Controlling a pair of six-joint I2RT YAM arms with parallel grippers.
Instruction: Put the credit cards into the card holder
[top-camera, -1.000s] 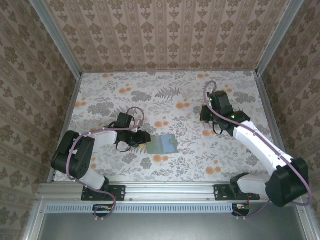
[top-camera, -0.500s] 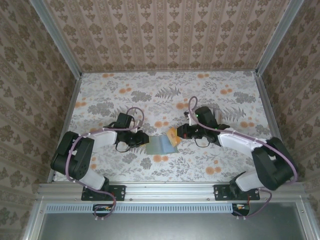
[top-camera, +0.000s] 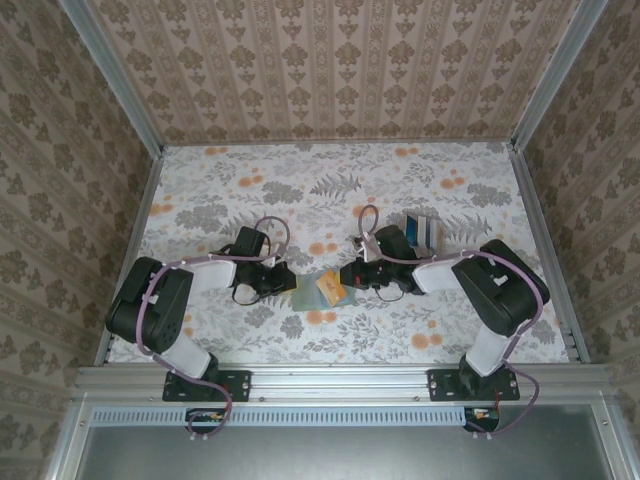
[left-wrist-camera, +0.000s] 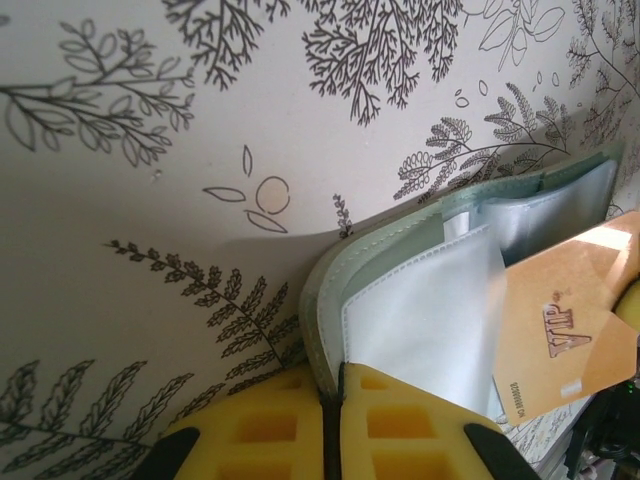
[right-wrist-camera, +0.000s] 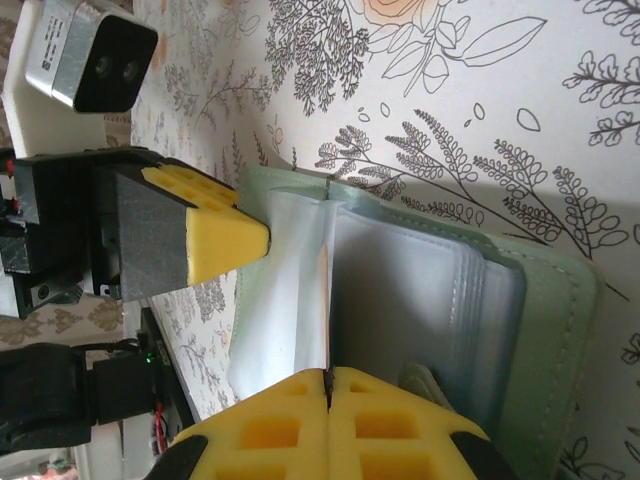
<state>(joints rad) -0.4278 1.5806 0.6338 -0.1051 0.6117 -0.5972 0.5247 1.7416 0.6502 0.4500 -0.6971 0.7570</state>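
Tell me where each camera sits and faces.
Top external: above and behind, looking down on the table; left arm and right arm show.
Left wrist: low, looking past the left gripper, clamped on the card holder, toward the orange card.
Right wrist: opposite, past the right gripper holding that card, facing the left gripper.
Both wrist views share the holder.

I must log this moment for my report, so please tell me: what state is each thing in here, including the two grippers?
card holder: open, flat on the table, edge clamped.
orange card: gripped, one end behind a clear sleeve of the holder.
other cards: standing in a row on the table, apart from the holder.
left gripper: shut on the card holder.
right gripper: shut on the orange card.
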